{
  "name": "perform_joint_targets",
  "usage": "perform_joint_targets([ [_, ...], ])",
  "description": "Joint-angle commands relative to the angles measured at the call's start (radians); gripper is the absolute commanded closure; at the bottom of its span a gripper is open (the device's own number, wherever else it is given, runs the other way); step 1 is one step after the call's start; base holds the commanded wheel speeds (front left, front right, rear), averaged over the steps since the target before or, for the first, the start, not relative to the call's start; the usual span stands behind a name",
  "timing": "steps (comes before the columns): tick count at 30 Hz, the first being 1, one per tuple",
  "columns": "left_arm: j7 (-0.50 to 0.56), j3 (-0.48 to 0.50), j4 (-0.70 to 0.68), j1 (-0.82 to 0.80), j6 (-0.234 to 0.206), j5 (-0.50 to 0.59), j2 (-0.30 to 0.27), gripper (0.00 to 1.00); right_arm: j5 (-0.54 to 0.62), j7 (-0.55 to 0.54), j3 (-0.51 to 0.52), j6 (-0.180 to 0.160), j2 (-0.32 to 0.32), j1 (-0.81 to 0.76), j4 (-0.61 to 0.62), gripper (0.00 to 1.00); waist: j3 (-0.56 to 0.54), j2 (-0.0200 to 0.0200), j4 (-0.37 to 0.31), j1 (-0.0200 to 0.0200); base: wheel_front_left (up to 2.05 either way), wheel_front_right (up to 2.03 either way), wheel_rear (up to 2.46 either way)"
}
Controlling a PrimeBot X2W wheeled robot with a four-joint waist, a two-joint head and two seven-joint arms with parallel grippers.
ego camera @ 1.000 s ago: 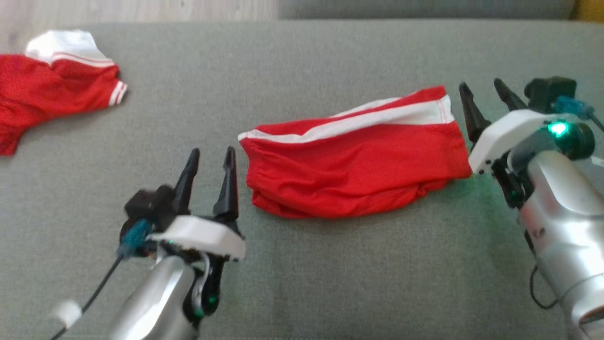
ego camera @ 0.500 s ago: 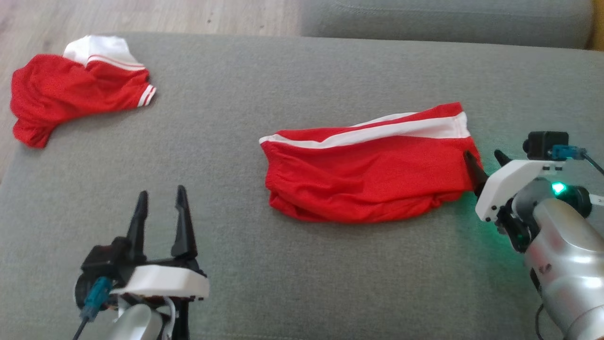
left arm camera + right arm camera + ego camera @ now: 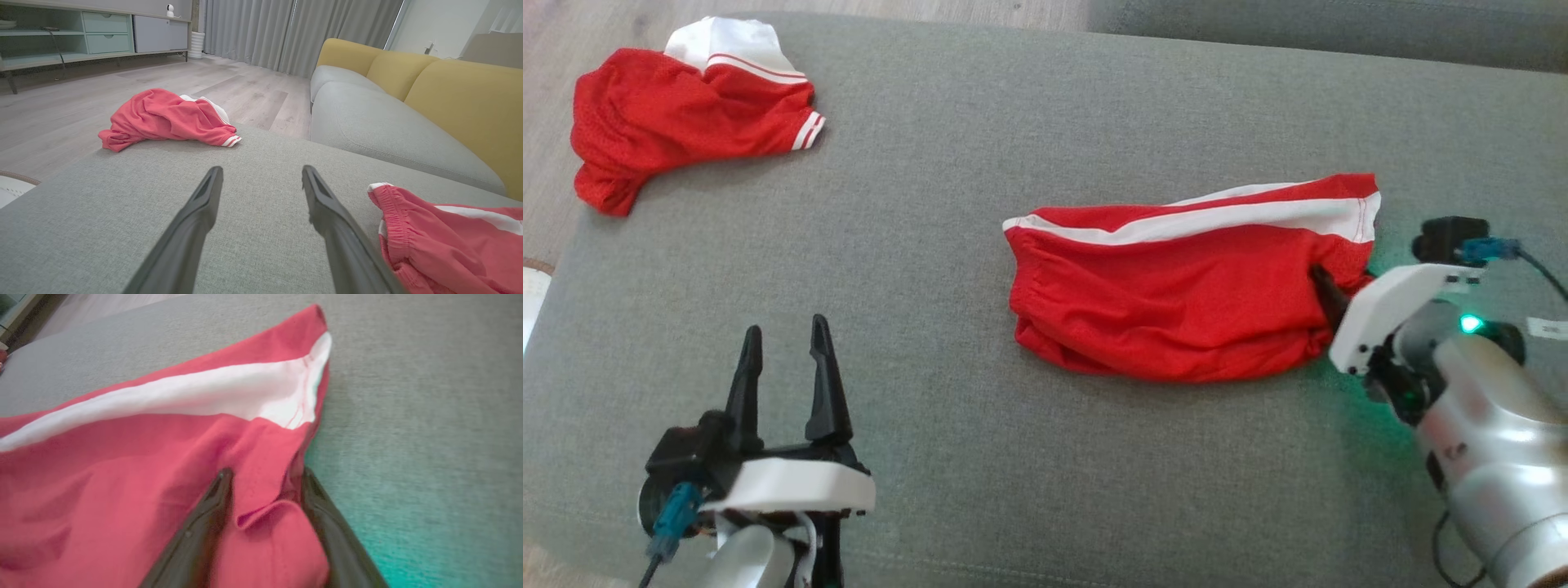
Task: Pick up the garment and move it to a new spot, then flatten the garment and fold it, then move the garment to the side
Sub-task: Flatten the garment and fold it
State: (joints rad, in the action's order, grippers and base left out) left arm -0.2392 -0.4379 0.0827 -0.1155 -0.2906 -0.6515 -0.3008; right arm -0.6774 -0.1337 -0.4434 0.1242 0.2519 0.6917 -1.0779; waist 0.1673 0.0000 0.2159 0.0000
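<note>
Red shorts (image 3: 1176, 302) with a white side stripe lie folded on the grey sofa cushion (image 3: 1013, 122), right of centre. My right gripper (image 3: 1339, 282) is at the shorts' right edge. In the right wrist view its two fingers stand apart around a raised fold of the red fabric (image 3: 265, 473), open and not pinching it. My left gripper (image 3: 784, 331) is open and holds nothing. It hovers over bare cushion at the lower left, well clear of the shorts. The left wrist view shows the shorts' elastic waistband (image 3: 449, 245) just right of that gripper's fingers (image 3: 261, 169).
A second red garment with white trim (image 3: 686, 106) lies crumpled at the cushion's far left corner (image 3: 163, 118). The wooden floor (image 3: 61, 106) begins beyond the cushion's left and far edges. A yellow backrest (image 3: 449, 94) rises past another grey seat.
The head camera has shifted. My right gripper dropped from beside the shorts onto their right edge, with its fingers now around the fabric. My left arm drew back toward the lower left, away from the shorts.
</note>
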Motion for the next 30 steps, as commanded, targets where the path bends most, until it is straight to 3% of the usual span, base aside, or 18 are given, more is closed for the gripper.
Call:
perform_joint_targets([
  [1, -0.011, 0.047, -0.034, -0.024, -0.006, 0.008, -0.021, 0.0, -0.007, -0.013, -0.032, 0.007, -0.03, -0.001, 0.018, 0.59, 0.0, 0.0, -0.001, 0.0, 0.0, 0.0, 0.0],
  [3, -0.012, 0.049, -0.033, -0.024, -0.006, 0.007, -0.021, 0.0, -0.011, -0.014, -0.047, 0.007, -0.035, 0.002, 0.024, 0.77, 0.0, 0.0, -0.004, 0.0, 0.0, 0.0, 0.0],
  [4, -0.012, 0.05, -0.032, -0.025, -0.006, 0.008, -0.02, 0.0, -0.012, -0.011, -0.054, 0.007, -0.035, 0.003, 0.026, 1.0, -0.001, 0.0, -0.006, 0.0, 0.0, 0.0, 0.0],
  [12, -0.014, 0.042, -0.028, -0.026, -0.001, 0.012, -0.017, 0.0, -0.04, 0.073, -0.059, 0.007, -0.022, 0.004, 0.032, 1.0, -0.03, 0.0, -0.059, 0.0, 0.0, 0.0, 0.0],
  [24, -0.013, 0.023, -0.036, -0.001, 0.0, 0.016, -0.015, 0.0, -0.091, 0.181, -0.035, 0.007, 0.005, -0.125, 0.115, 1.0, -0.076, 0.0, -0.216, 0.0, 0.0, 0.0, 0.0],
  [30, -0.009, 0.014, -0.037, -0.003, 0.0, 0.017, -0.015, 0.0, -0.092, 0.203, -0.009, 0.007, 0.006, -0.159, 0.133, 1.0, -0.075, 0.0, -0.243, 0.0, 0.0, 0.0, 0.0],
])
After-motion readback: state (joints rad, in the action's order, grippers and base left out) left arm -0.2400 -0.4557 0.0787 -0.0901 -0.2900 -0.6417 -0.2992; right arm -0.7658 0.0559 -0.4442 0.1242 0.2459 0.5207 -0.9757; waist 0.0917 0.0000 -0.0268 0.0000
